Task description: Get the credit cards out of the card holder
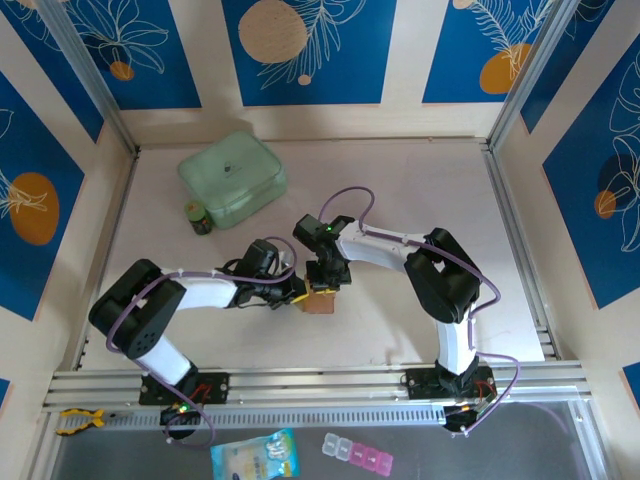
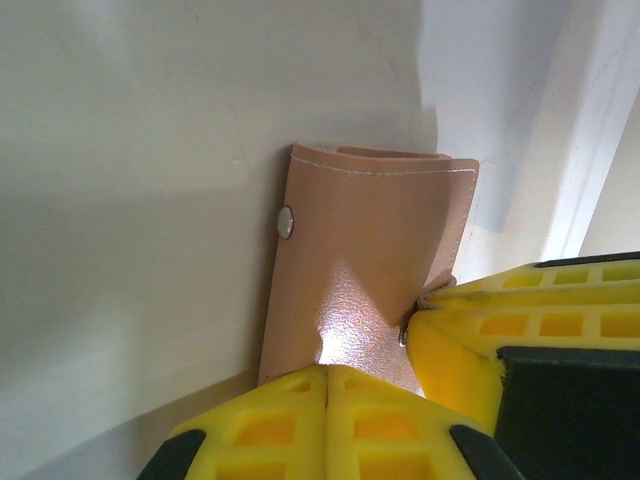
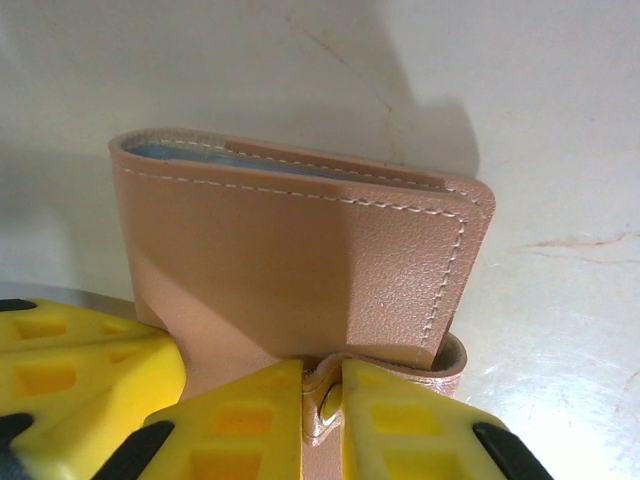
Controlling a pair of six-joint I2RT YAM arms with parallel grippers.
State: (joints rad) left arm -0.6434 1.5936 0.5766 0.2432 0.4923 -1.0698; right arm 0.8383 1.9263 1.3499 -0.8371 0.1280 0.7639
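- The card holder (image 3: 300, 250) is folded shut and lying on the table (image 1: 420, 190) near its middle, between the two arms, which meet there tip to tip.
- The left hand (image 2: 328, 385) is clenched on the holder's near edge. From its wrist view the tan leather rises straight away from the fingertips, with the snap stud (image 2: 286, 222) on the left edge.
- The right hand (image 3: 322, 390) comes in from the other side and is still part open around a thin fold of the leather at the holder's lower edge. Its yellow fingers nearly touch, with only that fold between them.
- From the right wrist view the holder's long axis runs up and down, away from the hand, and its stitched mouth faces up and away from the fingertips.
- A blue-grey sliver just inside that mouth is probably the edge of the credit cards (image 3: 175, 150), though too little shows to be sure. No card has come out.
- Both hands are equally near, as both are already on the leather. The cards' exit lies on the far side of the holder from both, so one hand would likely have to let go and reach round to the mouth while the other keeps the holder steady.
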